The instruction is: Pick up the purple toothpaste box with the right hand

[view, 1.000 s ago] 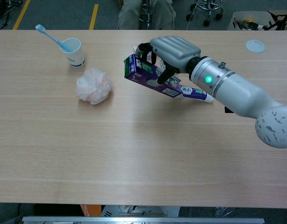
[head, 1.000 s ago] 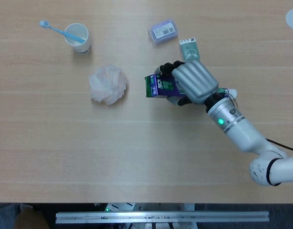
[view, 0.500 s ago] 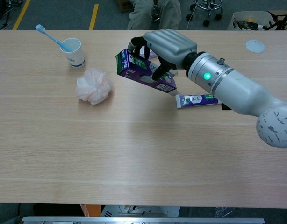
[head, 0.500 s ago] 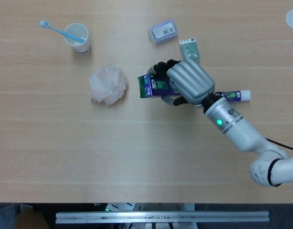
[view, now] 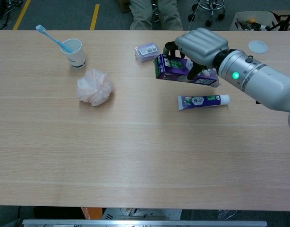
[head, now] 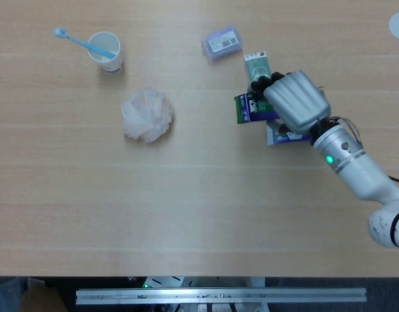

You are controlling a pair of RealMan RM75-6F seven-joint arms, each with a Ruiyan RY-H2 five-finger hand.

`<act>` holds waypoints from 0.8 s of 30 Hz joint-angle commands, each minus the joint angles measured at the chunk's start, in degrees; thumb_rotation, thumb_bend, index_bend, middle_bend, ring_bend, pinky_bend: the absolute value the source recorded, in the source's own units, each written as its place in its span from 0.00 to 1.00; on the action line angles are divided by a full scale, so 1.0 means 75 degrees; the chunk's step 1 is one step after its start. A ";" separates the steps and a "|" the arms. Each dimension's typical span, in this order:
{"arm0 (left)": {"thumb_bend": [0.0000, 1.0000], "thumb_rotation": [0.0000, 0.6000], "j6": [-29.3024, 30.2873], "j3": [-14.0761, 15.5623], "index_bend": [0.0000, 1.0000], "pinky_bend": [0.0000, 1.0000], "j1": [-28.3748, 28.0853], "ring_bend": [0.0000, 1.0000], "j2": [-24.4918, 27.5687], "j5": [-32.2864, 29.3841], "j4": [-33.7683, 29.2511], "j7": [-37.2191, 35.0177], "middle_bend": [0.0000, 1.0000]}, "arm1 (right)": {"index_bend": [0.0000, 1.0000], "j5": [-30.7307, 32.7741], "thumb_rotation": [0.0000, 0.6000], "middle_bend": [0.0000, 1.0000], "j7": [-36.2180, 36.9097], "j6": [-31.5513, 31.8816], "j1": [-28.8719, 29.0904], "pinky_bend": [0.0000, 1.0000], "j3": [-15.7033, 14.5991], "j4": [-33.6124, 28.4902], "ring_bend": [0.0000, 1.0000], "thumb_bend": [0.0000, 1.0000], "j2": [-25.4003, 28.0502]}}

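A wooden table (view: 135, 156) seen from above and from the robot's chest; the right hand (head: 295, 101) reaches in from the right side, its silver back upward and its dark fingers (view: 191, 72) curled around the purple toothpaste box (view: 175, 69); the box is gripped around its middle and lifted off the table, lying roughly level with its free left end, purple and green, sticking out beyond the fingers; in the chest view the box (head: 250, 108) hangs above the table's far right part; a purple toothpaste tube (view: 203, 100) with a white cap lies flat on the table just below the hand, apart from it; a small lilac packet (view: 147, 50) lies just left of the box near the far edge; a small green box (head: 257, 65) lies just beyond the hand in the head view; well to the left sit a pale pink bath puff (view: 93, 87) and a white paper cup (view: 74, 52) with a blue toothbrush (view: 48, 35) leaning in it; the left hand appears in neither view.
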 commanded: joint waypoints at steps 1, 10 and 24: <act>0.33 1.00 0.0008 -0.0001 0.23 0.18 0.0008 0.18 -0.0005 -0.0005 0.0016 -0.0017 0.22 | 0.45 0.0192 1.00 0.41 -0.0273 -0.0194 0.0114 0.58 -0.0093 0.0375 0.41 0.25 -0.0144; 0.33 1.00 0.0046 0.0008 0.23 0.18 0.0073 0.18 0.0007 -0.0055 0.0060 -0.0096 0.22 | 0.38 0.0640 1.00 0.36 -0.0544 -0.0637 0.0356 0.42 -0.0165 0.0888 0.30 0.23 -0.0591; 0.33 1.00 0.0089 -0.0003 0.23 0.18 0.0072 0.18 0.0011 0.0026 0.0137 -0.0205 0.22 | 0.12 0.0084 1.00 0.21 -0.0272 0.1069 -0.0686 0.29 -0.0543 -0.0789 0.16 0.23 0.0713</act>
